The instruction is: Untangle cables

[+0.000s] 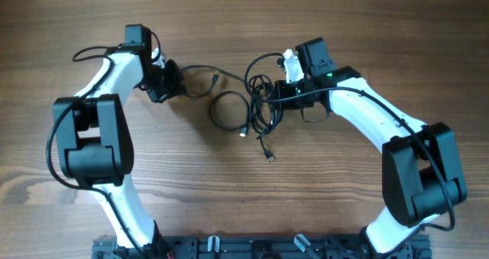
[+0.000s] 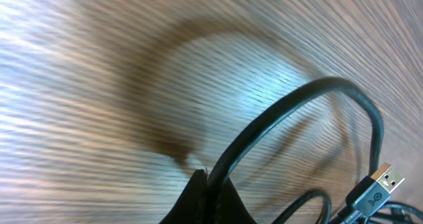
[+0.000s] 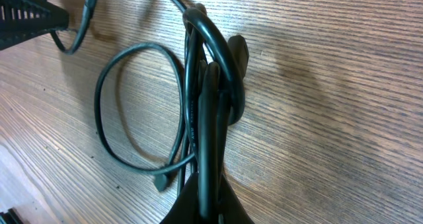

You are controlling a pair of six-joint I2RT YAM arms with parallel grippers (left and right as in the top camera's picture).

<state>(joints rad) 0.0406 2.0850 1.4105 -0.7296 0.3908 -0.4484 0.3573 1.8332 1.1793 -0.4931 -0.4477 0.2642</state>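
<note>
A wooden table (image 1: 69,14) filled the view from above. Its near edge was lined by a dark rail (image 1: 229,247) where both arms were mounted. The cables (image 1: 263,110) lay near the middle of the table, slightly toward the far side and well away from every edge in view. They were thin black cords: a tangled bundle (image 1: 267,98) on the right, a round loop (image 1: 228,110) just left of it, and one cord (image 2: 284,107) running further left. A loose end with a small plug (image 1: 270,158) trailed toward the near side.

The left gripper (image 1: 170,83) was pinched tight on the left-running cord. Its wrist camera showed the cord rising in an arc from between the closed fingertips, with a silver-tipped plug (image 2: 383,181) to the right of it near the wood. The right gripper (image 1: 276,92) was clamped on the bundle. Its wrist camera showed several strands squeezed together between the fingers, with the loop lying flat to the left of them.

Bare wood stretched wide along the far side, out toward the left and right edges of the picture, and on the near side between the two arms. The two grippers stood apart, with the loop on the table between them.
</note>
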